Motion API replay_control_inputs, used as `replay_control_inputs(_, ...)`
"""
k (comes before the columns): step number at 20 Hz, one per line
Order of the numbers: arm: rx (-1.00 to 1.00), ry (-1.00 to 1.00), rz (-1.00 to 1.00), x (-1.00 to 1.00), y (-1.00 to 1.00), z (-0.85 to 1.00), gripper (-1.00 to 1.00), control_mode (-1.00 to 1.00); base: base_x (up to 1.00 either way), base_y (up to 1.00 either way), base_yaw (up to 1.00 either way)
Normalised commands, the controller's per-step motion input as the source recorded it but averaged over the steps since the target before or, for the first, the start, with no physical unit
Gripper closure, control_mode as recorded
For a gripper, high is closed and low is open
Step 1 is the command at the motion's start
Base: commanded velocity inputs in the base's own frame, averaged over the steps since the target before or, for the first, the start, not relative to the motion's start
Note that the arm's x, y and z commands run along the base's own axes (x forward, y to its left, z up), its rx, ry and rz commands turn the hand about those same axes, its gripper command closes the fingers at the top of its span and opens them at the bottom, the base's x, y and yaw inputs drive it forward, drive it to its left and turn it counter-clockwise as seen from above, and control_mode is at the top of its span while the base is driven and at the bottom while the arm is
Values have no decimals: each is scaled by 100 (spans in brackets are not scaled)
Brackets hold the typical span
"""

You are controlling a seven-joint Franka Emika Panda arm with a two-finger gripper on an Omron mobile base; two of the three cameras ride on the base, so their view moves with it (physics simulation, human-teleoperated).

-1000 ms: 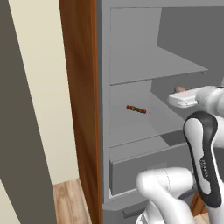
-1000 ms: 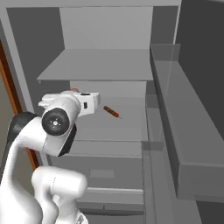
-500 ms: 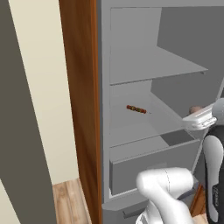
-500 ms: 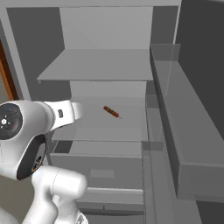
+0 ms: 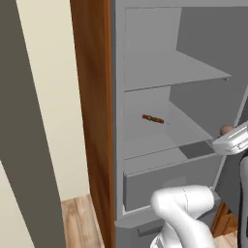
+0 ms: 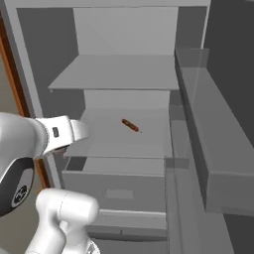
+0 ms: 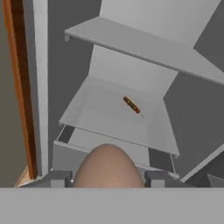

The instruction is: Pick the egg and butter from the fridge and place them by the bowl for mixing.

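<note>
Far left of the hand view, the brown wooden panel point(image 7: 17, 87) is running down the frame edge, pressing right against the fridge point(image 7: 41, 87) side wall. Moving in, the upper shelf point(image 7: 144, 43) is slanting across the top, and below it the middle shelf point(image 7: 113, 118) is lying wide open, carrying just a small dark skewer-like item point(image 7: 131, 105) near its centre, well clear of every edge. Bottom centre now: the gripper point(image 7: 107, 178) is clamping the egg point(image 7: 107, 168), the brownish dome bulging between the two fingertips point(image 7: 59, 178), out in front of the shelf's front lip and above the drawer point(image 7: 70, 153).

In the left base view, the egg point(image 5: 226, 130) is peeking out at the right edge, beside the shelf's front corner. In the right base view, the hand is sitting at centre left, with the door bins point(image 6: 213, 149) crowding the right side. The butter: I cannot tell where it is.
</note>
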Motion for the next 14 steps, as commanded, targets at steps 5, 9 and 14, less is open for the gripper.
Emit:
replay_control_inputs(5,0,0,0,0,0,0,100,100,-100,47,29)
replay_control_inputs(9,0,0,0,0,0,0,100,100,-100,21,37)
replay_control_inputs(14,0,0,0,0,0,0,100,100,-100,-11,37)
